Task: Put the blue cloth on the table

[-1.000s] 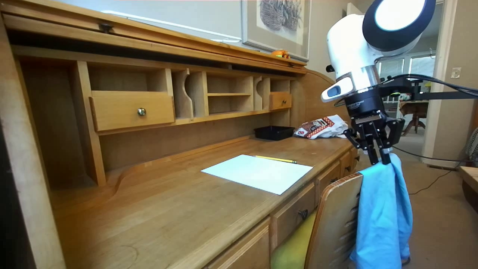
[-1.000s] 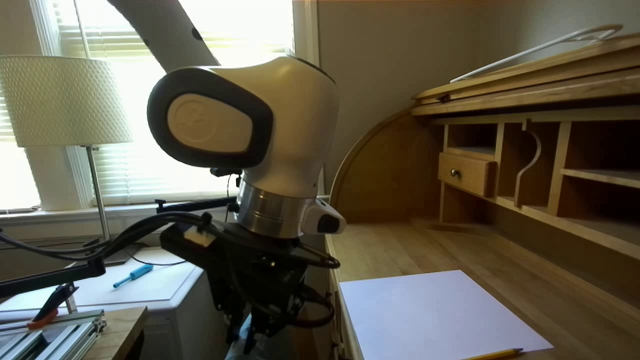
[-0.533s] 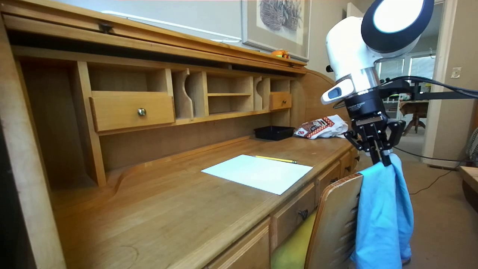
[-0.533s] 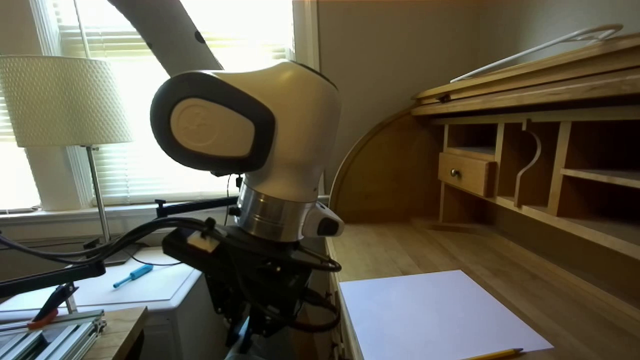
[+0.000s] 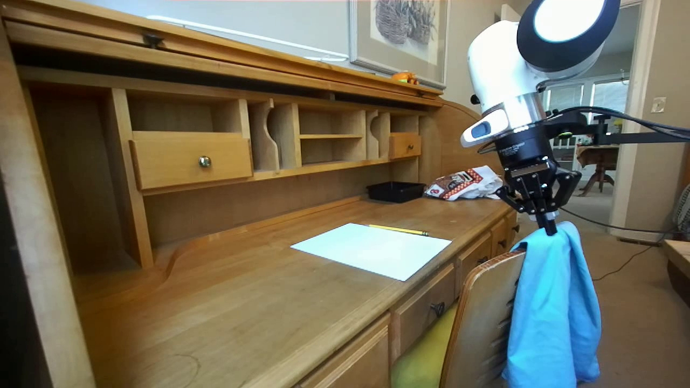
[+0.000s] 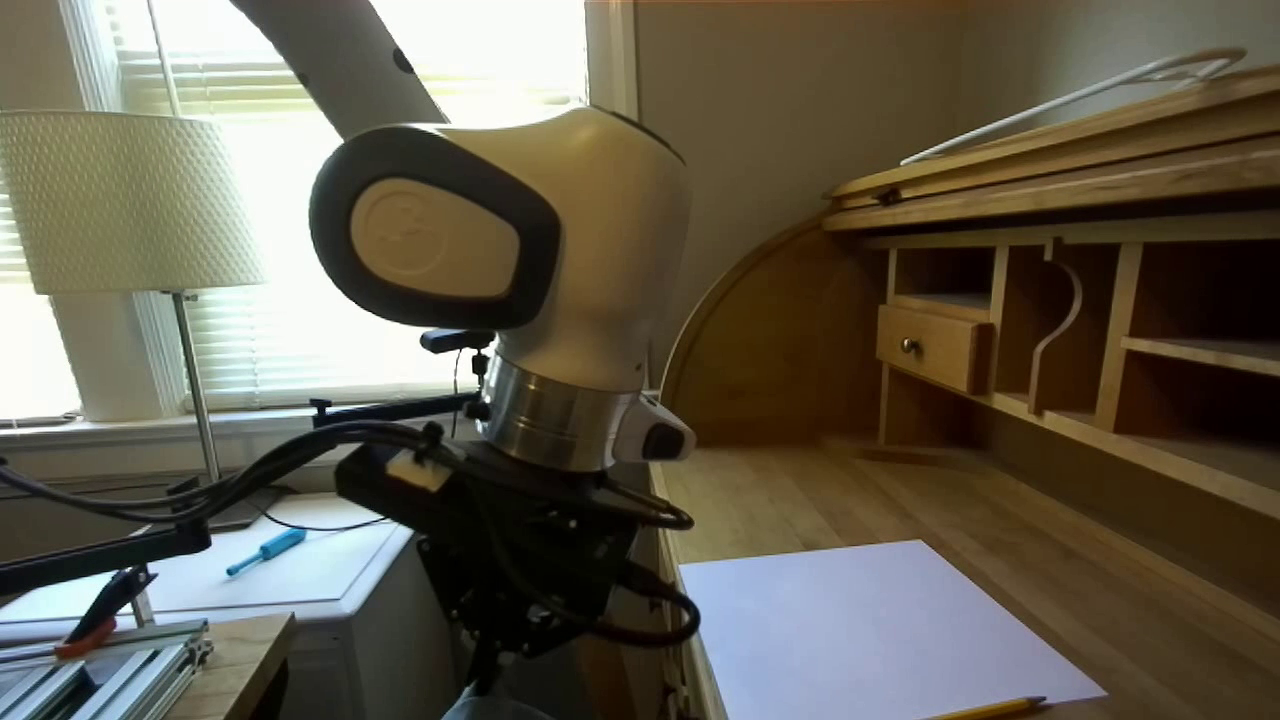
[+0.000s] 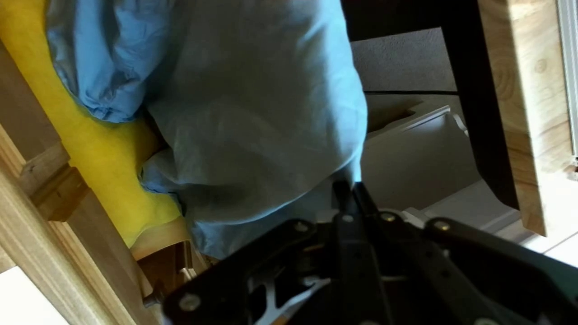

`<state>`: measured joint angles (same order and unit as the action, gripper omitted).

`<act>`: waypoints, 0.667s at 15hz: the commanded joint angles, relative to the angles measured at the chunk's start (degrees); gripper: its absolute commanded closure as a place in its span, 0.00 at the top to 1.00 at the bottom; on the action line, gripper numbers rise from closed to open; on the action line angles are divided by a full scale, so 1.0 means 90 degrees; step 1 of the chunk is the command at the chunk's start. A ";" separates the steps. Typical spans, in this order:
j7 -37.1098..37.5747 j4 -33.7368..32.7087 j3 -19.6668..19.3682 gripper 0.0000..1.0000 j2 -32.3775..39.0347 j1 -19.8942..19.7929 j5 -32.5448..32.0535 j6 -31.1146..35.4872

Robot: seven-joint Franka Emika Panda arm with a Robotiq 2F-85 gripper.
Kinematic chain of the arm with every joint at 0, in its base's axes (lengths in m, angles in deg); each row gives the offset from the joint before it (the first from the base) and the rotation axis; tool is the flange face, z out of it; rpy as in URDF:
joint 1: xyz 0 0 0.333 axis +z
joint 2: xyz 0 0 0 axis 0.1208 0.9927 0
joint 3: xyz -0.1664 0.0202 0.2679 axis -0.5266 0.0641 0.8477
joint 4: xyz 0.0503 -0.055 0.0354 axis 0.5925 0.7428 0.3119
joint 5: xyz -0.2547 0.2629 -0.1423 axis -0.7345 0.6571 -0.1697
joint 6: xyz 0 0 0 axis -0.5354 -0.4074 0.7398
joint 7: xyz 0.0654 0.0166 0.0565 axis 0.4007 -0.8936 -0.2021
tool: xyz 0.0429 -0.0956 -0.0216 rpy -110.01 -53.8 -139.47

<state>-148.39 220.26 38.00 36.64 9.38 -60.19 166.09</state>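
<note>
Gripper [image 5: 549,231] pinching blue cloth [image 5: 555,318] near its top, cloth hanging toward six o'clock at chair back [image 5: 485,318], table [image 5: 242,307] toward nine o'clock in an exterior view, white paper [image 5: 372,250] on it

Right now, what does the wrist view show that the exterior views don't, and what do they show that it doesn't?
Only the wrist view: a bunched fold of the blue cloth, seen against the yellow chair seat.

Only the exterior views: the pigeonholes and the yellow pencil in both, plus a framed picture in an exterior view and a textured lampshade in an exterior view.

Shared: the end effector and the wooden roll-top desk appear in all three. The chair seat and other parts of the cloth also show in an exterior view.
</note>
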 commanded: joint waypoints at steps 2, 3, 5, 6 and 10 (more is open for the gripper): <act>-0.0029 0.0172 0.0114 0.01 -0.0334 -0.0059 0.0181 -0.0201; 0.0091 0.0278 0.0117 0.01 -0.0528 -0.0036 0.0102 -0.0192; 0.0280 0.0510 0.0118 0.01 -0.0969 0.0000 0.0011 -0.0149; 0.0382 0.0598 0.0114 0.01 -0.1179 0.0021 -0.0035 -0.0172; 0.0655 0.0914 0.0054 0.01 -0.2072 0.0118 -0.0089 -0.0328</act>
<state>-145.30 224.58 38.65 26.64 9.67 -60.26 165.45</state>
